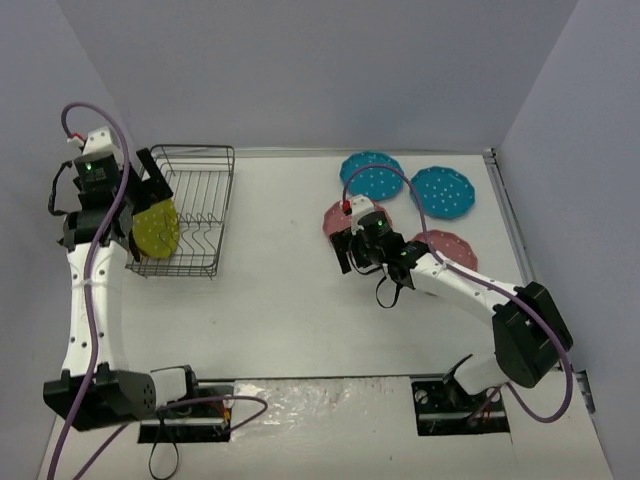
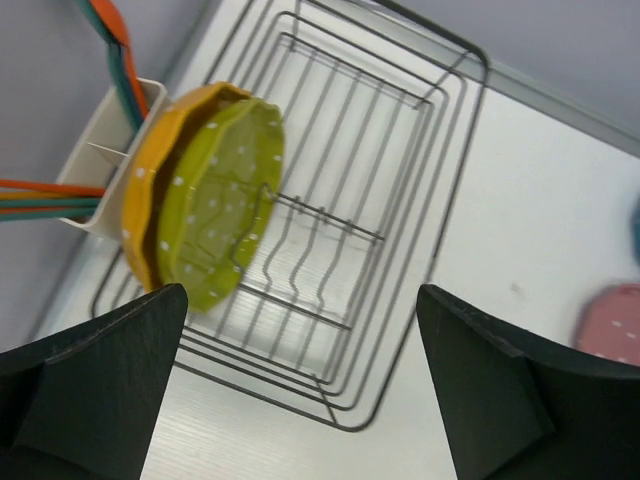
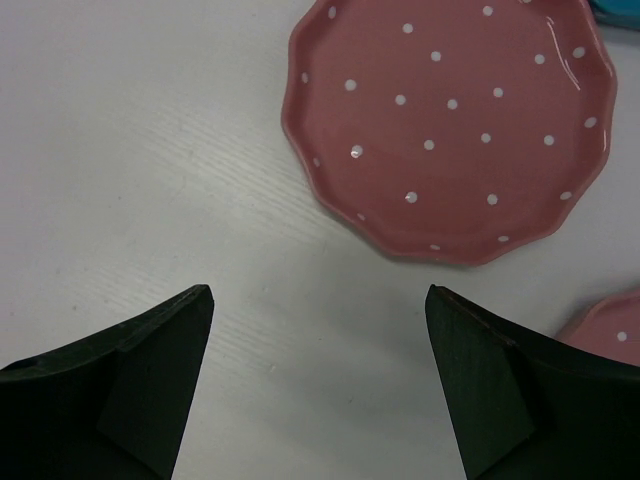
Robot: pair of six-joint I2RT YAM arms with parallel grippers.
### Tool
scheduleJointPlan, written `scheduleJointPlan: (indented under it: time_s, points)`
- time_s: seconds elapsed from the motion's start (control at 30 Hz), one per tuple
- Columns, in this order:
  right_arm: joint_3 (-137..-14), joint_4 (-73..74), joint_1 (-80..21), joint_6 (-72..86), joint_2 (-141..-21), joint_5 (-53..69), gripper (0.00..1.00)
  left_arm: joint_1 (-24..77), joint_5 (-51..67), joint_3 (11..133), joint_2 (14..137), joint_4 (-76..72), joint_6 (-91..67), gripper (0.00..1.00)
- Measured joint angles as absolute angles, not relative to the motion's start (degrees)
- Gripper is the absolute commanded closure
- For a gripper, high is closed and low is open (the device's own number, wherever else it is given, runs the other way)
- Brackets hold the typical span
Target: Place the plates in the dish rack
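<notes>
Where frame crops, second pink plate (image 3: 612,328) mostly hidden.

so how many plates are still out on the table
4: two teal plates at the far right, two pink plates nearer, both partly hidden by the right arm.

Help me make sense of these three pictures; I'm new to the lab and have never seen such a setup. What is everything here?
These are two robot arms bolted to a table. One picture looks down from above; the other two come from cameras on each wrist, with dark fingers at the bottom.

The left tool hangs open over the dish rack, where a yellow-green plate and an orange plate stand on edge. A white holder sits at the rack's side.

The right tool, also open and empty, hovers beside a pink plate. Another pink plate and two teal plates lie flat on the table.
</notes>
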State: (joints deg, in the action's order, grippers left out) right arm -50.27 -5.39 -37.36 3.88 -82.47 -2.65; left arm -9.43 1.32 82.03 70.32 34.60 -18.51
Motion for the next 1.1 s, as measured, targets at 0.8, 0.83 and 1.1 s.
scheduleJointPlan:
  time_s: [0.8, 0.83, 1.1]
  points:
    - [-60.7, -8.5, -31.5, -6.3, -106.0, 6.8, 0.62, 10.5, 13.8, 65.3, 62.4, 37.4, -35.0, 0.03]
    - [-60.6, -8.6, -31.7, -6.2, -106.0, 6.8, 0.66, 11.8, 13.3, 64.8, 62.4, 37.2, -35.6, 0.03]
    - [-59.7, -9.7, -39.9, -6.0, -105.5, 1.5, 1.0, 21.5, 9.1, 64.3, 65.6, 35.2, -39.5, 0.03]
